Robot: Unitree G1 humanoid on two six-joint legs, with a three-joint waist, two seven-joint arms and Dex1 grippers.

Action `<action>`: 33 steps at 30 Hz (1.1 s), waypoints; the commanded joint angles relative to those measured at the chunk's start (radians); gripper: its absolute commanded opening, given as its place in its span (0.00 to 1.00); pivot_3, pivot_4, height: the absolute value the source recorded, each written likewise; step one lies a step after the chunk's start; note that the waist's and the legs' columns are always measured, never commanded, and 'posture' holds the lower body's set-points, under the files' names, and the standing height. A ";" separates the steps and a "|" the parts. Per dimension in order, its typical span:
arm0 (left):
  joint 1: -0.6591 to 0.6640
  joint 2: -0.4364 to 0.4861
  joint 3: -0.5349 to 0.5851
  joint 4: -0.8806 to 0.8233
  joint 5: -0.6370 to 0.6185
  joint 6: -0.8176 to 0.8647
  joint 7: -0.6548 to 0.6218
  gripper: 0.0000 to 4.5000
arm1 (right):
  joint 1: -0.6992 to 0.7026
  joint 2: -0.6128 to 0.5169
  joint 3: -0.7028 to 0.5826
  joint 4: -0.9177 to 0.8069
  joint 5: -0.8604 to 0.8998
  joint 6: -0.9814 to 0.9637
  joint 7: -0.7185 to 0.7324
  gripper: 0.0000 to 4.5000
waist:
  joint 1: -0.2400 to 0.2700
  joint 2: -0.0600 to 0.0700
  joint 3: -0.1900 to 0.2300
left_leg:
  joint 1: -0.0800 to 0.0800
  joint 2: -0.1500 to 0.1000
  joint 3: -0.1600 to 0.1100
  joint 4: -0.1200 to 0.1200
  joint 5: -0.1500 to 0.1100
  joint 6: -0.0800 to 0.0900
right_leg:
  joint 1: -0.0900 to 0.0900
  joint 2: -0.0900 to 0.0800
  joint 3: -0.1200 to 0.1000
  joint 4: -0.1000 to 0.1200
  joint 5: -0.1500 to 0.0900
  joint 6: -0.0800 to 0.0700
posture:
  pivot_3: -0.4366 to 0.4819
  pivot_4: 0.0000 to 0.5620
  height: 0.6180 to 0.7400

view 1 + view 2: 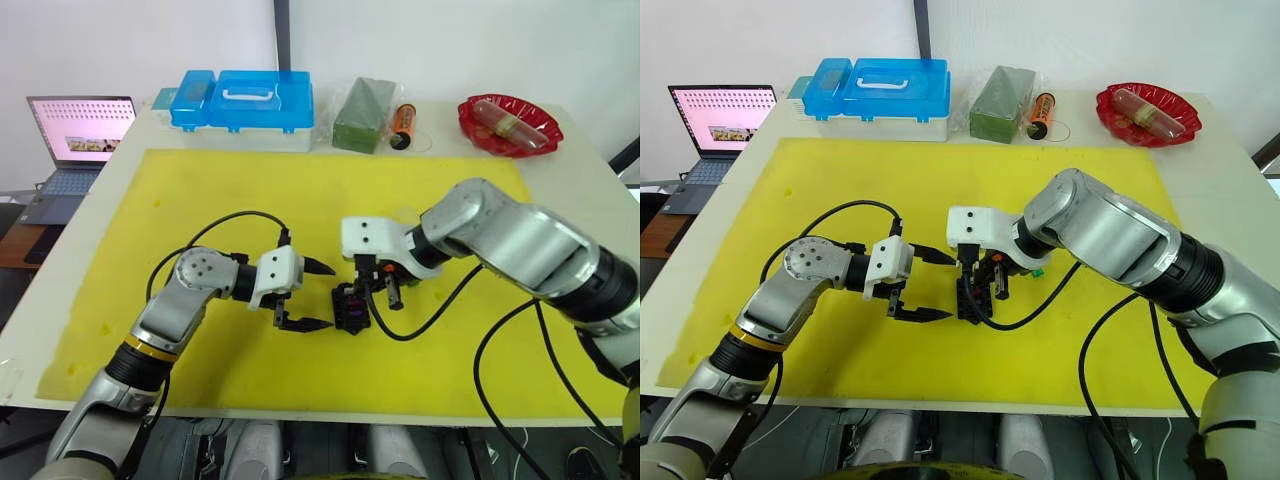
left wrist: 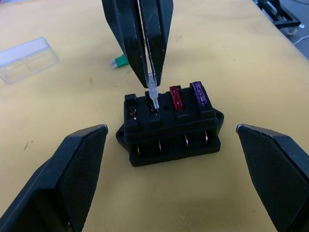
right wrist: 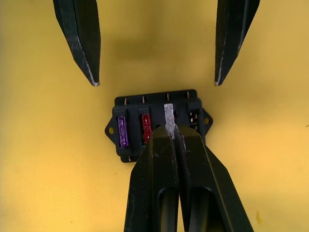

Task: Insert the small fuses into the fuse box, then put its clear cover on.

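The black fuse box (image 2: 171,133) sits on the yellow mat. A red fuse (image 2: 176,98) and a purple fuse (image 2: 198,94) stand in two of its top slots. My right gripper (image 3: 173,133) is shut on a clear fuse (image 3: 169,116), whose blades touch a third slot beside the red one. My left gripper (image 1: 320,295) is open, its fingers (image 2: 67,179) spread wide on either side of the box without touching it. A green fuse (image 2: 119,61) lies loose on the mat behind the box. The clear cover (image 2: 26,59) lies farther off on the mat.
A blue plastic case (image 1: 245,100), a green block (image 1: 365,115), an orange cylinder (image 1: 403,125) and a red bowl (image 1: 510,125) line the table's far edge. A laptop (image 1: 75,135) stands off the far left. Black cables loop over the yellow mat (image 1: 250,190).
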 commanded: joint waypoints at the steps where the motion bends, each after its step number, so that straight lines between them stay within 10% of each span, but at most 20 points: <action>1: 0.001 0.002 0.005 -0.024 -0.002 -0.014 0.005 1.00 | -0.007 0.006 -0.010 0.000 -0.018 -0.014 0.006 0.00 | 0.000 0.000 0.000 | 0.000 0.000 0.000 0.000 0.000 0.000 | 0.000 0.000 0.000 0.000 0.000 0.000 | 0.48 0.27 1.00; 33: 0.102 -0.020 -0.016 0.043 0.051 -0.172 0.039 1.00 | 0.036 0.018 0.017 0.051 -0.104 -0.072 0.043 0.00 | -0.001 0.000 0.000 | 0.001 0.000 0.000 0.000 0.000 0.000 | 0.000 -0.001 0.000 0.000 0.000 0.000 | 0.48 0.27 1.00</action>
